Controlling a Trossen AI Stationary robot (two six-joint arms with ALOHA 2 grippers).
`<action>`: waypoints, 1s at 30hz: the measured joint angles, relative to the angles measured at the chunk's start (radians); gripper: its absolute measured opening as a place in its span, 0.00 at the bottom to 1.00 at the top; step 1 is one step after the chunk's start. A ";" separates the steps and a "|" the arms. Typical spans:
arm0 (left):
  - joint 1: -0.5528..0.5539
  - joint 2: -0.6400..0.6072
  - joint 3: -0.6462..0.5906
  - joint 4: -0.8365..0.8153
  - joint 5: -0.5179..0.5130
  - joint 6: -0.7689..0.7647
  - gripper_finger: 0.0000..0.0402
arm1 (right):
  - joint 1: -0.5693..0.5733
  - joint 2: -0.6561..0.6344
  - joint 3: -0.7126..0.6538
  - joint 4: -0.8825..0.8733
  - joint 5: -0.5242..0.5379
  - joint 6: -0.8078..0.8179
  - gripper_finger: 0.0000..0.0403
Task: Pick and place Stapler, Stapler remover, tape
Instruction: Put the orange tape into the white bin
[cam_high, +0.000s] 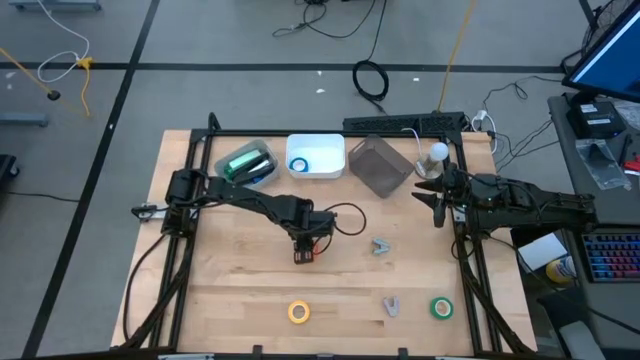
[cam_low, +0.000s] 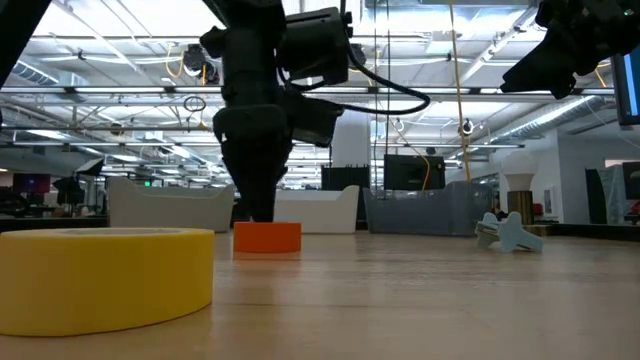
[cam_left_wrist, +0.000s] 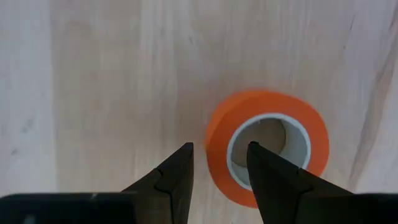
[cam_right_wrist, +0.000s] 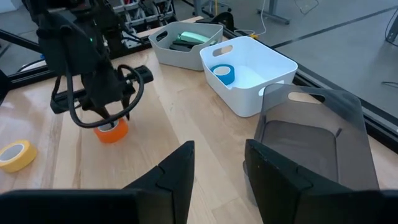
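Note:
An orange tape roll (cam_left_wrist: 267, 146) lies flat on the wooden table (cam_high: 230, 290) near its middle. My left gripper (cam_left_wrist: 221, 152) points straight down over it and is open. One finger (cam_left_wrist: 273, 180) stands over the roll's hole and the other (cam_left_wrist: 177, 174) outside its wall. My right gripper (cam_right_wrist: 219, 155) hangs open above the table's right edge, holding nothing. A yellow roll (cam_high: 299, 312) and a green roll (cam_high: 441, 308) lie flat near the front edge. A blue roll (cam_high: 300, 165) lies in the white bin (cam_high: 330, 150). The green stapler (cam_high: 245, 163) lies in the grey bin (cam_high: 222, 155). Two pale stapler removers (cam_high: 381, 245) (cam_high: 392, 305) lie right of centre.
A dark see-through bin (cam_high: 380, 165) stands right of the white bin at the table's far edge. Black frame rails (cam_high: 190, 250) run along both sides of the table. The yellow roll lies between the orange roll and the front edge.

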 joint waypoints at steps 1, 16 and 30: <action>0.000 0.000 -0.012 0.012 0.003 -0.003 0.37 | 0.000 0.000 0.000 0.000 0.000 0.000 0.33; 0.002 -0.002 -0.064 0.055 0.032 -0.057 0.09 | 0.000 0.000 0.000 0.002 0.000 0.004 0.33; 0.098 -0.151 0.079 -0.072 0.110 0.091 0.09 | 0.000 0.000 0.000 0.009 0.002 0.029 0.33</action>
